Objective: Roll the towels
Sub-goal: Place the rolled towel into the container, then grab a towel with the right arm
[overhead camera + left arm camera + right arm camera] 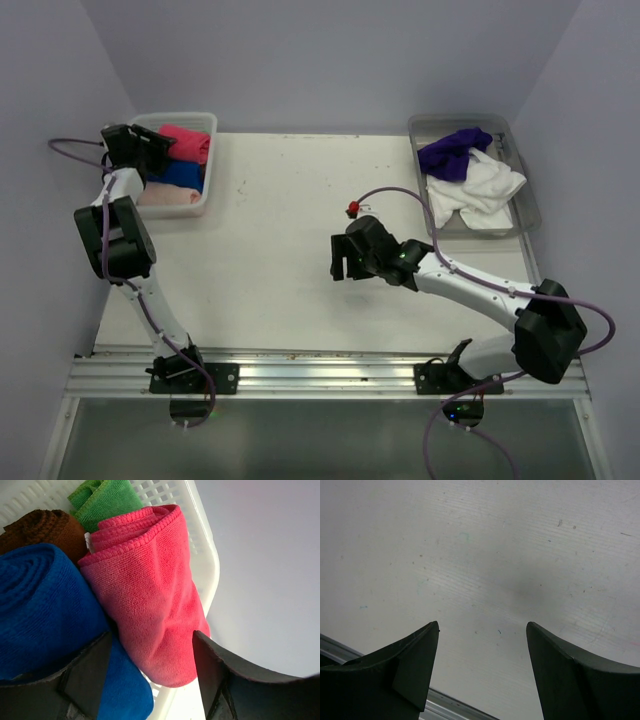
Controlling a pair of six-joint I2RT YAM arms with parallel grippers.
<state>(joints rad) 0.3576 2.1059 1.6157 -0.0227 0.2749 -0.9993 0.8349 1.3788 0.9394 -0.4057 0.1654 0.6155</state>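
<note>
One rolled pink towel (150,595) lies btwn spread fingers (85,675) of left end effector (152,634).

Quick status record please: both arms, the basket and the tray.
left fingers: open, astride the rolled hot pink towel
right fingers: open, empty, above the table
basket: also holds blue towel, green towel, brown towel
tray: purple towel and white towel, both unrolled

Your left arm (120,240) stretches to the far left, left gripper (152,650) spread apart; your right gripper (482,635) hangs at centre, jaws wide.
</note>
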